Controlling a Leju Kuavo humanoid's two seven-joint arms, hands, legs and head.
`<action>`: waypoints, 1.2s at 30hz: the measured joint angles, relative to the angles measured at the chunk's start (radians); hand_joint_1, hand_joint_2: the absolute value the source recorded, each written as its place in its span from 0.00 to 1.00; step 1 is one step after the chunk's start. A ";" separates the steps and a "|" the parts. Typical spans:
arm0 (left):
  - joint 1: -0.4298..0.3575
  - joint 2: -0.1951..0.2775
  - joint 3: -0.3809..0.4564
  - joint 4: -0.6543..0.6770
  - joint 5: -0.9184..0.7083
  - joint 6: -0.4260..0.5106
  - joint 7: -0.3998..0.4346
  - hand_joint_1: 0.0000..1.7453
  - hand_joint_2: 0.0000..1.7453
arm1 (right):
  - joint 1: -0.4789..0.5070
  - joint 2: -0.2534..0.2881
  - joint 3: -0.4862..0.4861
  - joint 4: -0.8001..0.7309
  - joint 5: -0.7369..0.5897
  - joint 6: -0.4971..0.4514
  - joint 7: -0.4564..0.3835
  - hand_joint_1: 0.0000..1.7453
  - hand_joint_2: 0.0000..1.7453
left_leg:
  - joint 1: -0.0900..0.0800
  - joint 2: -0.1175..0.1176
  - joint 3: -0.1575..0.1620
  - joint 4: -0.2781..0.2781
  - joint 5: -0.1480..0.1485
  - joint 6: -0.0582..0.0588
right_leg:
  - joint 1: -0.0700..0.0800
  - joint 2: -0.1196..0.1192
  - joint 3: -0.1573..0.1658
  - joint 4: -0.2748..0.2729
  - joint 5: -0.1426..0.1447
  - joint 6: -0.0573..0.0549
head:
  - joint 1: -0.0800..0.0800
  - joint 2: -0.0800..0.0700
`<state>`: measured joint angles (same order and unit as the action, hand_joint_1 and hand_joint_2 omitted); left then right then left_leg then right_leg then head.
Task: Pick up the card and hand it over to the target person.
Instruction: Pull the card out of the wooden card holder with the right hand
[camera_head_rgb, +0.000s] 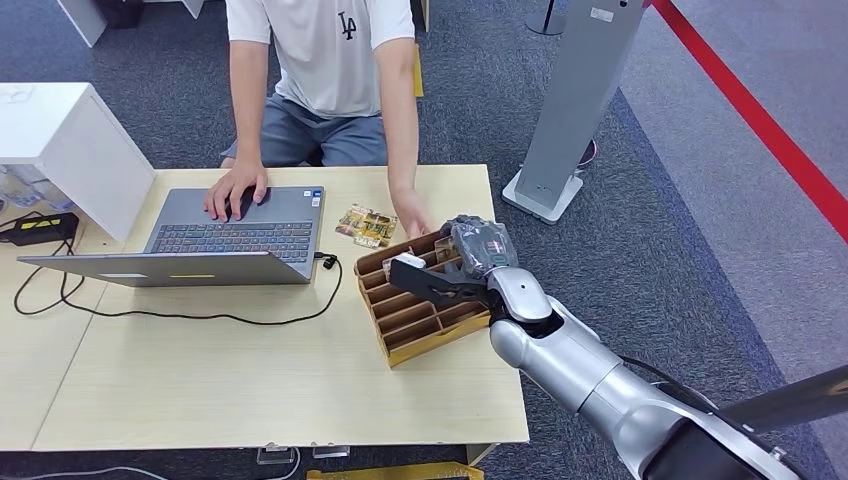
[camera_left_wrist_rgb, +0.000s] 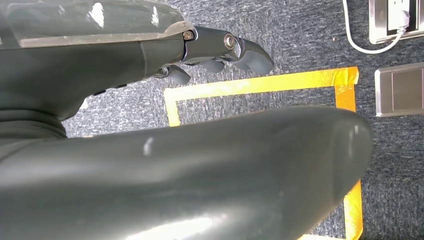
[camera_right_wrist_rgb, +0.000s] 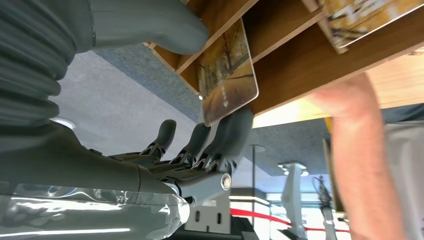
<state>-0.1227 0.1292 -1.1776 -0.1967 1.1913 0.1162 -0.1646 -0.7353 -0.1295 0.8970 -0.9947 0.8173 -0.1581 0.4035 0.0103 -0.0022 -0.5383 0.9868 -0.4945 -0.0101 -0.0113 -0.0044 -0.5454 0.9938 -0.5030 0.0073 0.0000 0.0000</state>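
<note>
Right robot hand (camera_head_rgb: 470, 262) is down at the wooden slotted card rack (camera_head_rgb: 425, 325), which sits on the tabletop (camera_head_rgb: 250, 380) toward its right side, just right of the laptop (camera_head_rgb: 215, 240). From the wrist cam, the card (camera_right_wrist_rgb: 227, 75) is standing in one of the slots with its free edge poking out, and the dark fingers (camera_right_wrist_rgb: 227, 132) are pressed up against that edge while the thumb (camera_right_wrist_rgb: 150, 25) sits on the other side of the divider. So it's touching the card, but honestly I can't tell if it's got a real pinch on it yet or is just resting there.

Left robot hand (camera_left_wrist_rgb: 220, 50) is hanging over the carpet with its fingers curled in, nothing in it.

The person's hand (camera_head_rgb: 412, 215) is resting on the tabletop right behind the rack, very near the robot's fingers, with some more loose cards (camera_head_rgb: 365, 225) lying beside it.

What worries me: if the thumb stays on the wrong side of that divider, pulling could drag or tip the whole rack instead of freeing the card. A weak fingertip contact could also let the card slip back into the slot. And with that person's hand so near, a sloppy lift could bump it.
</note>
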 joint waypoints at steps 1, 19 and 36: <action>0.000 0.000 0.000 0.000 0.001 0.000 0.000 0.00 0.00 | -0.001 0.001 0.000 0.001 0.000 -0.001 0.000 0.42 1.00 | 0.000 0.000 0.000 0.000 0.000 0.000 | 0.000 0.000 0.000 0.000 0.000 0.000 | 0.000 0.000; 0.005 -0.002 0.003 0.001 0.010 0.003 0.002 0.00 0.00 | -0.011 0.006 -0.004 -0.020 -0.002 -0.025 -0.011 0.95 1.00 | 0.000 0.001 0.000 0.000 0.000 0.000 | 0.000 0.001 -0.001 0.001 0.000 0.000 | 0.000 0.000; 0.006 0.008 0.023 0.001 0.045 0.006 0.001 0.00 0.00 | -0.033 -0.106 -0.050 -0.438 -0.033 0.075 0.041 1.00 1.00 | 0.000 0.001 -0.003 0.003 -0.001 0.000 | 0.000 0.001 -0.004 0.003 -0.001 0.000 | 0.000 0.000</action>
<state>-0.1163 0.1369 -1.1545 -0.1962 1.2364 0.1221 -0.1634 -0.7688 -0.2354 0.8465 -1.4327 0.7843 -0.0830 0.4447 0.0099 -0.0011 -0.5414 0.9894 -0.4954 -0.0101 -0.0117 -0.0030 -0.5491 0.9968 -0.5037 0.0073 0.0000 0.0000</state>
